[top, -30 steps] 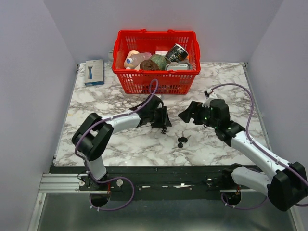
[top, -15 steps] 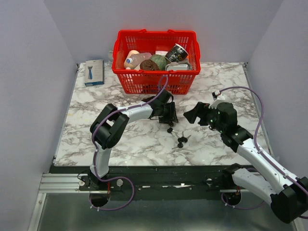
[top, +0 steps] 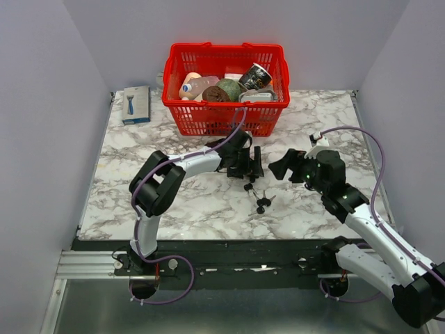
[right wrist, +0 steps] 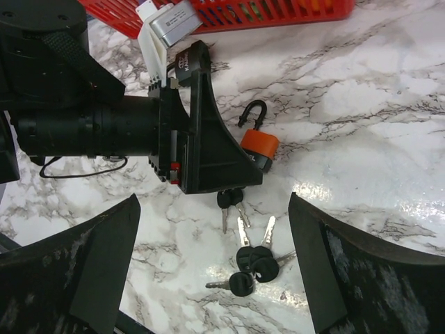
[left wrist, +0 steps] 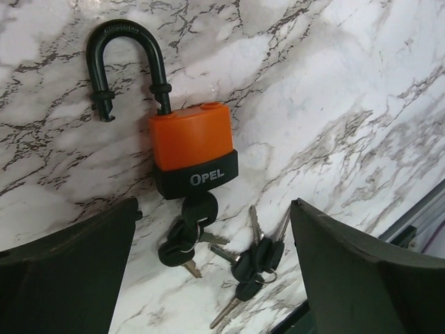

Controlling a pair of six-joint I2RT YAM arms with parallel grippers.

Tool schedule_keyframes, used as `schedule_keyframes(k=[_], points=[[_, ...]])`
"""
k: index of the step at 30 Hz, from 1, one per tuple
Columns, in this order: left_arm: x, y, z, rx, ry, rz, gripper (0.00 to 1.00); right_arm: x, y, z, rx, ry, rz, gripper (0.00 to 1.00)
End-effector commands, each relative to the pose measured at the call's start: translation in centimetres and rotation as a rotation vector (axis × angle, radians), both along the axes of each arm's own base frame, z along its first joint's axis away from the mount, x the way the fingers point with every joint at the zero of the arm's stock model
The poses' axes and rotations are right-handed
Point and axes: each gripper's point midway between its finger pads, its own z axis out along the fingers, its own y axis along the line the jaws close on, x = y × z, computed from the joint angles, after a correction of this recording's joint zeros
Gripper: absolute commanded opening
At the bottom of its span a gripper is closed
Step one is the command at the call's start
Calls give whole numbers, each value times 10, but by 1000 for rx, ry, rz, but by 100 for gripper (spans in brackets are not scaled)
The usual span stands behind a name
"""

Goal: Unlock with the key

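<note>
I see a white marble desk (top: 139, 188) from above, with two robot arms reaching in from its near edge. The left arm (top: 191, 165) stretches to the middle of the desk. Its jaws are released, spread wide with nothing held between them.

The left wrist camera looks down on an orange padlock (left wrist: 193, 142) lying flat on the desk, just ahead of the two dark fingers (left wrist: 62, 271). The lock has a black base marked OPEL. Its black shackle (left wrist: 128, 52) stands open: one leg sits in the body and the other end hangs free beside it. A black-headed key (left wrist: 198, 209) sits at the bottom of the lock and appears to be inserted, with another key on its ring. A loose bunch of keys (left wrist: 254, 261) lies near it on the desk.

The right arm (top: 361, 216) comes in from the right and points toward the lock. Its jaws are also released, wide apart and empty. Its camera shows the end of the left arm just beside the padlock.

In the overhead view I cannot make out the lock, because the left arm covers it. At the far edge stands a red basket (top: 222, 120) holding groceries, with a blue box (top: 136, 104) to its left.
</note>
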Motion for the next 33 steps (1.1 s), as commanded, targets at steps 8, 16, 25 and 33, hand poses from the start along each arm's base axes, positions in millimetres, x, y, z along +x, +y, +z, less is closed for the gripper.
schedule_keyframes(k=[8, 16, 25, 33], points=[[-12, 53, 76, 132, -292, -100, 99, -1, -13, 22, -91, -61, 4, 95], [-1, 110, 138, 124, -435, -124, 99, 8, 6, 1, -205, 92, 128, 95], [2, 154, 165, 87, -557, 55, 99, 44, 32, -82, -428, 338, 49, 84], [-5, 147, 174, 34, -549, 43, 99, 67, 48, -137, -563, 429, -23, 79]])
